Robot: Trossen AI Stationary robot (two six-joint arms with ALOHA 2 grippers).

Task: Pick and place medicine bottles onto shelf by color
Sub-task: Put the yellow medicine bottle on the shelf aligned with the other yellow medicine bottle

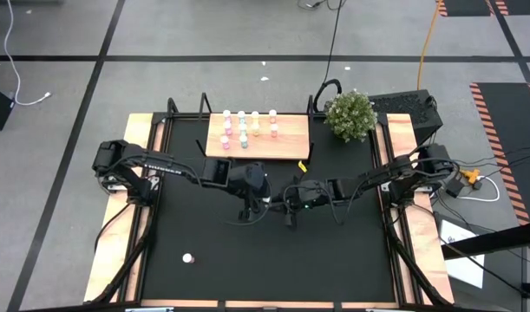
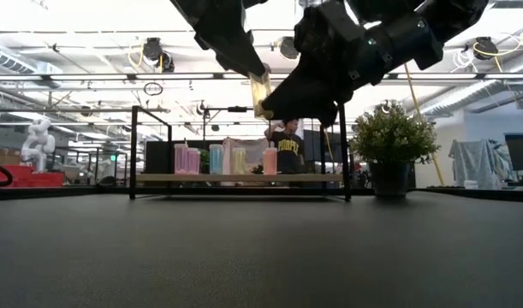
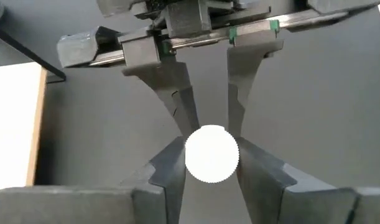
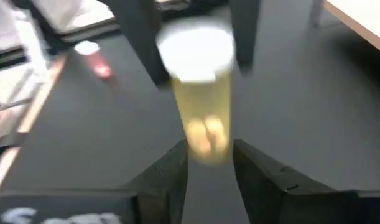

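Right now, the two arms meet over the middle of the table, and you are mid hand-over.

Yellow bottle: a small bottle (image 4: 201, 93) with a white cap and a pale yellow body hangs in the air between both grippers, just in front of the shelf side of the table.

Left gripper: your left gripper (image 3: 209, 163) has its fingers narrowed onto the white cap from either side, and appears to carry the bottle.

Right gripper: your right gripper (image 4: 209, 167) has its fingers (image 4: 171, 171) set narrowly apart around the bottle's lower body; you cannot tell from here whether they actually press on it.

Shelf: the light wooden shelf (image 1: 292, 149) sits at the far edge of the table, with bottles already lined up along its far half and some in its near half at the left.

Stray bottle: one pink bottle (image 1: 187, 257) lies alone at the near left, well apart from both arms.

Plant: a potted plant (image 1: 350, 113) stands just right of the shelf.

Risk, dropping: if your left fingers let go before the right ones bite, the bottle likely falls and rolls.

Risk, tugging: if both grip and one arm moves, the bottle may twist or pop free.

Risk, placing: a low grip leaves the bottle top-heavy, so it could tip neighbours on the shelf.
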